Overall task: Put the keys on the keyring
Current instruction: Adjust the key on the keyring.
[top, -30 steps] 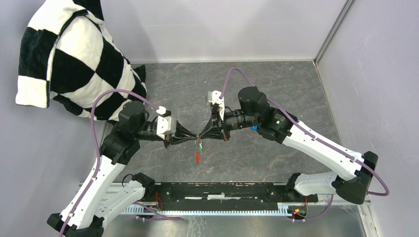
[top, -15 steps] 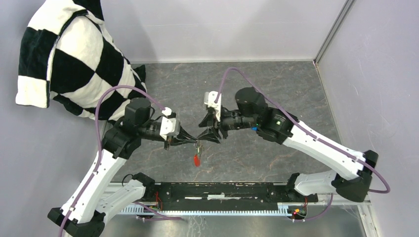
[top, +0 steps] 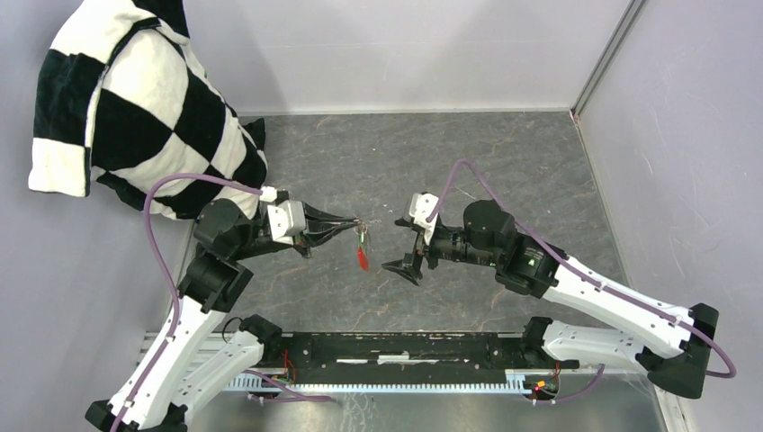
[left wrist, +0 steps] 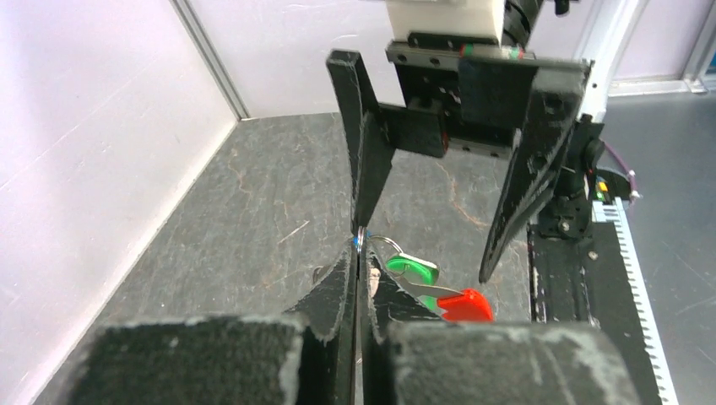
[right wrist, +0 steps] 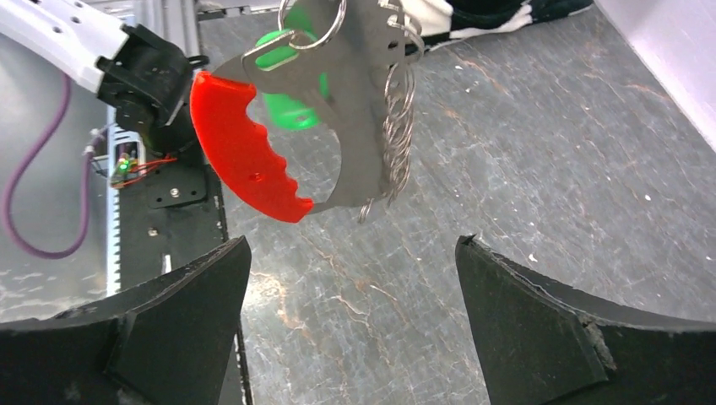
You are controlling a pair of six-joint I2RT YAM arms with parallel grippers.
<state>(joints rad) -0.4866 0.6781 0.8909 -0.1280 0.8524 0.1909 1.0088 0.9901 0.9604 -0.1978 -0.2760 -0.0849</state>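
My left gripper [top: 356, 221] [left wrist: 358, 253] is shut on the keyring [left wrist: 386, 245], pinching the thin metal ring at its fingertips above the table. From the ring hang a green-headed key [top: 362, 238] [left wrist: 414, 270] and the red tag [top: 362, 259] [left wrist: 464, 305]. The right wrist view has the red tag [right wrist: 245, 152], the green key [right wrist: 291, 110] and a short grey chain [right wrist: 397, 126] dangling just ahead. My right gripper [top: 407, 248] [right wrist: 353, 245] stands wide open a little to the right of the bundle, touching nothing. Its fingers [left wrist: 528, 177] face the left wrist camera.
A black-and-white checkered cushion [top: 117, 108] leans in the back left corner. Pale walls close the back and right [top: 666, 135]. A black rail [top: 405, 346] runs along the near edge between the arm bases. The floor is dark marbled stone [top: 504, 171].
My right gripper has let go, opened wide and pulled back to the right. My left gripper, still shut, has carried the keyring slightly away from the near edge.
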